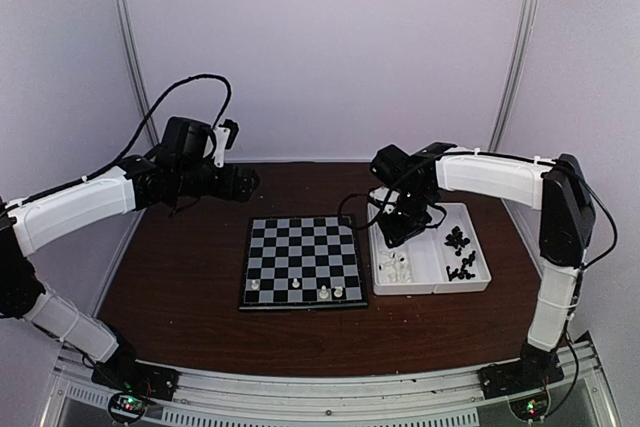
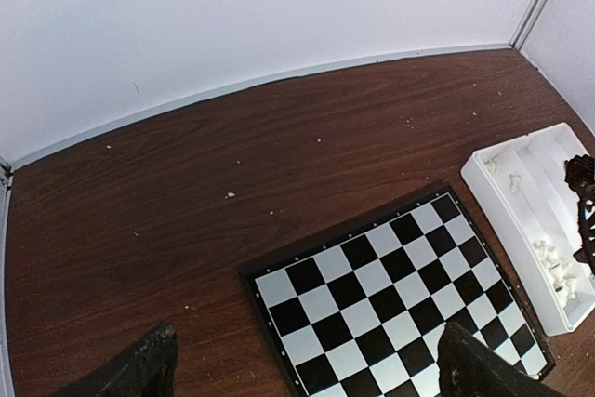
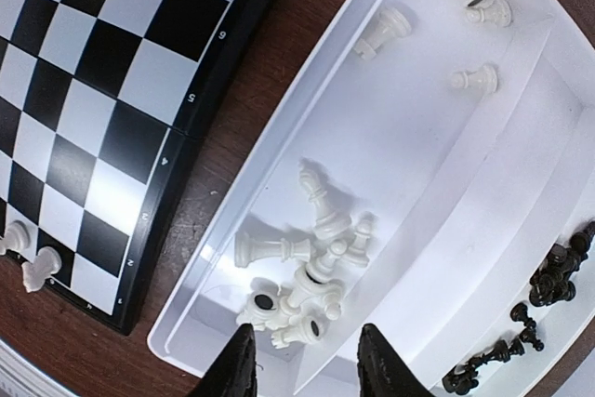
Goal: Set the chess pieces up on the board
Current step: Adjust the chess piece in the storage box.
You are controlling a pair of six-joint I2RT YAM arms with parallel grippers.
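Jaws of the right gripper (image 3: pixel 307 364) are seen part-open and empty, poised over a heap of small white plastic chess pieces (image 3: pixel 321 271) lying tangled in the left compartment of a white rectangular tray (image 3: pixel 409 155). Two touching pieces could be pinched together, or one squeezed out sideways. Left of it, the flat black-and-white checked board (image 1: pixel 300 242) carries few pieces. The left gripper (image 2: pixel 307 374) is spread wide, empty.

board (image 1: pixel 300 242) mostly bare, white pieces (image 3: pixel 311 276) heaped in tray (image 3: pixel 409 146) corner
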